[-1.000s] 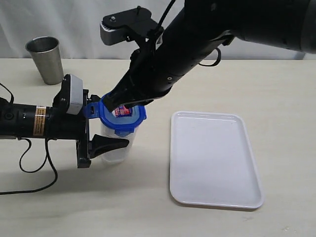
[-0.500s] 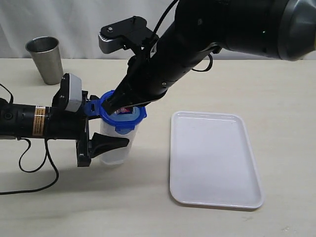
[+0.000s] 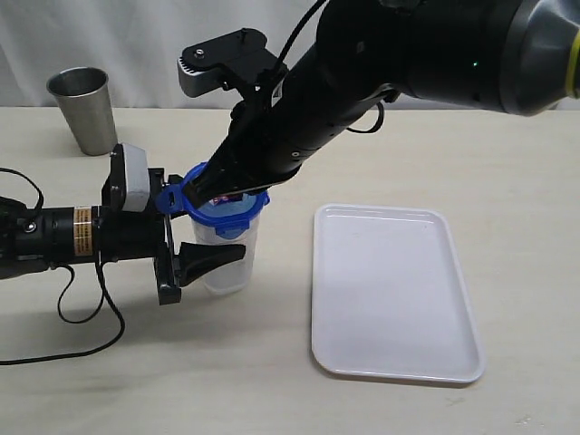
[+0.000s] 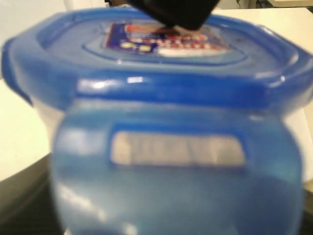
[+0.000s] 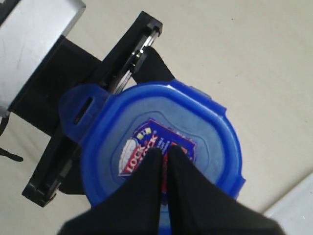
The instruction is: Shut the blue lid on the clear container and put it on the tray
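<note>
Right gripper (image 5: 164, 152), fingers together, tips down on the blue lid (image 5: 208, 125).
Both wrist views show the tips meeting the sticker (image 5: 142, 147). The left gripper (image 3: 222, 254) clamps the clear container (image 3: 231, 270), which is beside the tray (image 3: 394, 299) and off it. The left gripper's far finger is hidden.

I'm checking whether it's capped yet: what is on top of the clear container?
The blue lid sits on the clear container, with the closed right claw pressing its sticker. The claw hides part of the sticker, and the lid covers the container's rim.
</note>
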Tool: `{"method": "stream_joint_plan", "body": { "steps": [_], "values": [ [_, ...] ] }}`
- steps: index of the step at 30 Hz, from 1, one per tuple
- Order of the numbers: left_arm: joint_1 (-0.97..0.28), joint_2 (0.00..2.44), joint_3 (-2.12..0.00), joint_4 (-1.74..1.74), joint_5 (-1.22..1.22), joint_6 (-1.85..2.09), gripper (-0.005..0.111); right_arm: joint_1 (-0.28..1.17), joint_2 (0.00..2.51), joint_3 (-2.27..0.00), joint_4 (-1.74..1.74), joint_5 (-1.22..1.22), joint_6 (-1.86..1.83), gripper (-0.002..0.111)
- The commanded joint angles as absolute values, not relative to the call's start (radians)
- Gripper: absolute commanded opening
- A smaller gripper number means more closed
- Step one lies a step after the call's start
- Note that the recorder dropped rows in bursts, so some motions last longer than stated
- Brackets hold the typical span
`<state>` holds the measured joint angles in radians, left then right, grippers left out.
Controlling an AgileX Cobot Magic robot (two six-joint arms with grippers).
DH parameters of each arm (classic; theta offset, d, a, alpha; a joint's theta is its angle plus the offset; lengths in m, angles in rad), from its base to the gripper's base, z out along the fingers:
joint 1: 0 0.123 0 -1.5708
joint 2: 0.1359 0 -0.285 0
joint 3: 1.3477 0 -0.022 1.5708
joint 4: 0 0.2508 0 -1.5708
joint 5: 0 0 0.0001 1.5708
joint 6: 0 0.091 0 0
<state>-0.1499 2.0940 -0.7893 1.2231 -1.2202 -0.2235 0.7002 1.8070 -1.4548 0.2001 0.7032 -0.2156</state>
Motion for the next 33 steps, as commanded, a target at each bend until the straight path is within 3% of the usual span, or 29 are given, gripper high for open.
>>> {"method": "stream_joint_plan", "body": {
  "steps": [1,7,12,17,21,25,33],
  "values": [
    [-0.152,2.1,-0.793,1.208,-1.221,-0.195,0.0,0.696,1.822,-1.453,0.2,0.706,-0.218,0.004],
    [-0.152,2.1,-0.793,1.206,-1.221,-0.189,0.003,0.696,1.825,-1.453,0.194,0.706,-0.218,0.004],
    [-0.152,2.1,-0.793,1.218,-1.221,-0.191,0.026,0.696,1.825,-1.453,0.134,0.712,-0.177,0.004],
    [-0.152,2.1,-0.793,1.208,-1.221,-0.217,0.036,0.696,1.825,-1.453,0.081,0.712,-0.133,0.004],
    [-0.152,2.101,-0.793,1.198,-1.221,-0.217,0.061,0.696,1.825,-1.453,0.089,0.706,-0.133,0.004],
    [-0.152,2.102,-0.793,1.175,-1.221,-0.231,0.078,0.696,1.825,-1.453,0.089,0.703,-0.133,0.004],
    [-0.148,2.102,-0.793,1.16,-1.221,-0.236,0.078,0.696,1.795,-1.453,0.089,0.662,-0.133,0.004]
  ]
}}
